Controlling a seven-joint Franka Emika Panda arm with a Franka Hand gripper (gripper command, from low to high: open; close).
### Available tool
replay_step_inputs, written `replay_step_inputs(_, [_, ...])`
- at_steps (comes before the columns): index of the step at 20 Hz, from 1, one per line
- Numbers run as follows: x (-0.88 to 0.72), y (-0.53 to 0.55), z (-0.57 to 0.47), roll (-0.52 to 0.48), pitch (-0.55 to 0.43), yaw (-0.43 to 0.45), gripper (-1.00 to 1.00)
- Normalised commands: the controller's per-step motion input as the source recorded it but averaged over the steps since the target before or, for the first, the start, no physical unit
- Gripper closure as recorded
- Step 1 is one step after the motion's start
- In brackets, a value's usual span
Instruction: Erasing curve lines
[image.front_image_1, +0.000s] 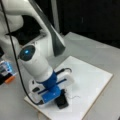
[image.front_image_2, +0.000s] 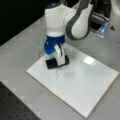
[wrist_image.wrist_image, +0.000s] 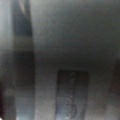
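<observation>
Curve lines (image.front_image_2: 57, 74) sit just beside the black eraser (image.front_image_2: 51, 63), claw (image.front_image_2: 58, 60) clamped on it, pressing the white board (image.front_image_2: 82, 87).

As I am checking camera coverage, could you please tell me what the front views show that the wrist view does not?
Only the front views show the scene: the gripper down on the black eraser block on the white board, at the end toward a front view's left. The curve lines show as a faint squiggle just below the block, and again beside the block in a front view. Only the wrist view shows a dark upright rectangle on a grey blur; what it is cannot be told. Nothing can be matched between them.
</observation>
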Motion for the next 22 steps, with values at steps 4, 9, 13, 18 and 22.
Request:
replay_step_inputs(4, [0.13,0.10,-0.49,0.053,-0.124,-0.071,1.00])
replay_step_inputs(9, [0.22,0.09,-0.52,0.061,-0.109,-0.072,1.00])
replay_step_inputs(13, [0.31,0.13,-0.56,0.073,-0.085,-0.091,1.00])
replay_step_inputs(18, [0.33,0.14,-0.55,0.094,-0.045,-0.131,1.00])
replay_step_inputs(22, [0.39,0.15,-0.55,0.123,-0.012,-0.145,1.00])
